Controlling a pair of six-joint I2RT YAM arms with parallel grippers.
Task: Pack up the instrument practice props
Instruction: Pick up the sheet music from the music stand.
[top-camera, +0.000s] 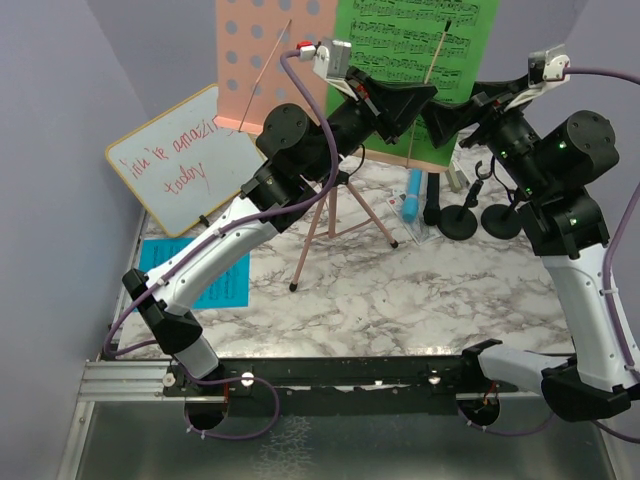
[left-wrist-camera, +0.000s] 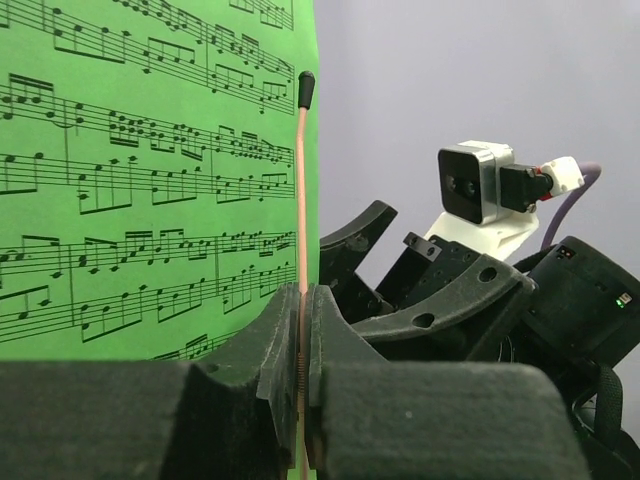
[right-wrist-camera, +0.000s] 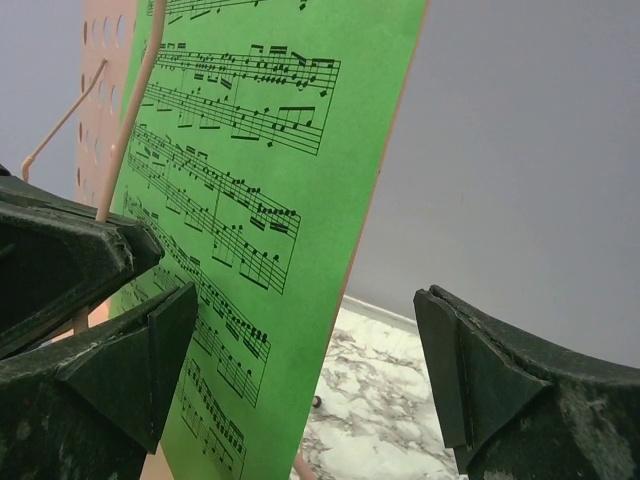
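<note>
One sheet (top-camera: 420, 40) stands propped on the stand (top-camera: 262, 50) at the back of the worktop (top-camera: 400, 310) in the top view; the left wrist shows the left tool (left-wrist-camera: 303, 310) pinching the stand's wire (left-wrist-camera: 300, 200) across that sheet. From the right wrist, the right tool (right-wrist-camera: 305, 330) stands spread astride the sheet's edge, and pulling before the wire lifts could tear it or tip the stand

Your top camera looks down from high behind the near edge over the marble table (top-camera: 400, 300). Both wrist cameras sit close up, tilted upward at the green music sheet (left-wrist-camera: 150, 180), which all three views share.
</note>
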